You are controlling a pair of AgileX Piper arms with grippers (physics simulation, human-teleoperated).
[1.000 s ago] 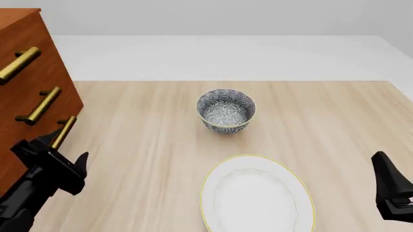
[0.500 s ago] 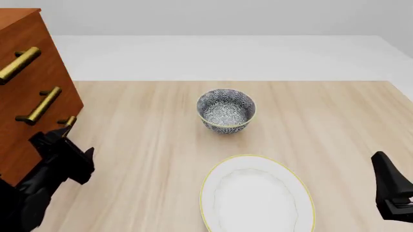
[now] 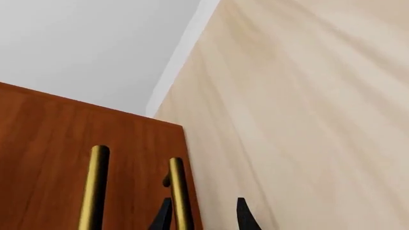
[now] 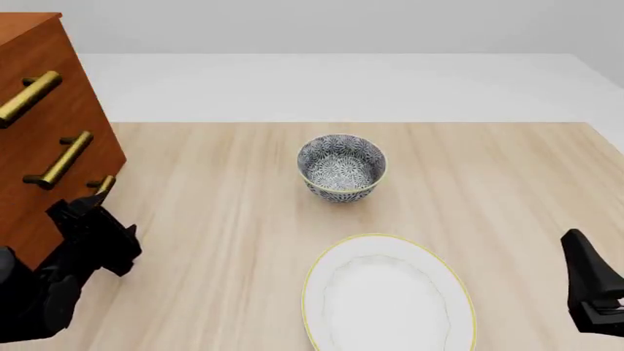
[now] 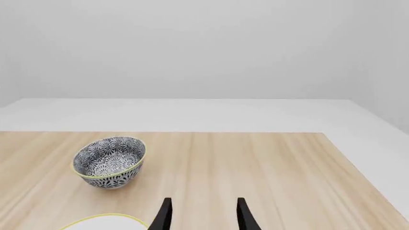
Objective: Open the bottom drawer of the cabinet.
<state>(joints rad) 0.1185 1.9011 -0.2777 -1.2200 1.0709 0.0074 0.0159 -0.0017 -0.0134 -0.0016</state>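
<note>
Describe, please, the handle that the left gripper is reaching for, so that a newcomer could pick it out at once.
Find the cabinet, the tall reddish-brown chest at the table's left edge in the front view. Three brass bar handles run down its front. The one meant is the lowest handle, mostly hidden behind the left gripper, whose fingers straddle it in the left wrist view; the two handles above stand clear.

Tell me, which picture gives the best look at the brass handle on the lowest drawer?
The left wrist view: the bottom drawer's handle runs up between the left end effector fingertips. In the front view only its upper end shows above the arm. The right wrist view does not show it at all.
</note>
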